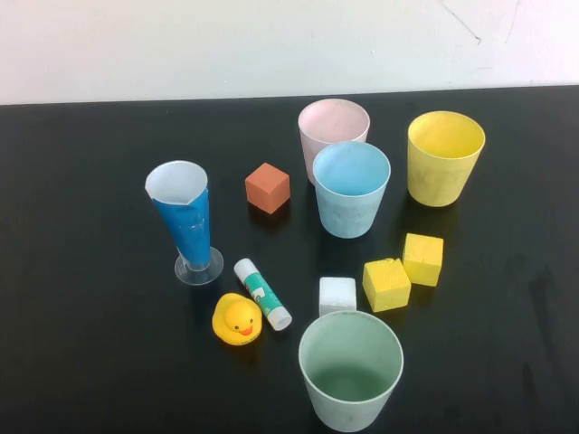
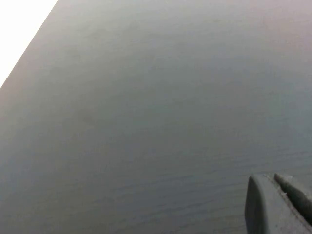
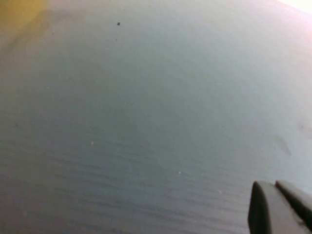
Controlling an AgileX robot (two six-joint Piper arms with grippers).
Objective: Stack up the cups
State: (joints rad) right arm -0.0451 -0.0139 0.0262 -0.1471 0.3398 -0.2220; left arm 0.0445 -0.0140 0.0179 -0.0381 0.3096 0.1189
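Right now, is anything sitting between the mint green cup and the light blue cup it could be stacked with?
Yes. A white cube and a yellow cube lie between the mint green cup and the light blue cup. Both tools, left and right, are shut over bare table.

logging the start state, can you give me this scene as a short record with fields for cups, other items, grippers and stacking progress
cups: pink cup at the back, blue cup right in front of it, yellow cup to their right, green cup nearest the robot
cup state: all four upright, none nested
other items: tall blue glass, red cube, glue stick, rubber duck, white cube, two yellow cubes
left gripper: shut, over bare table, holding nothing
right gripper: shut, over bare table, holding nothing
stacking progress: not started
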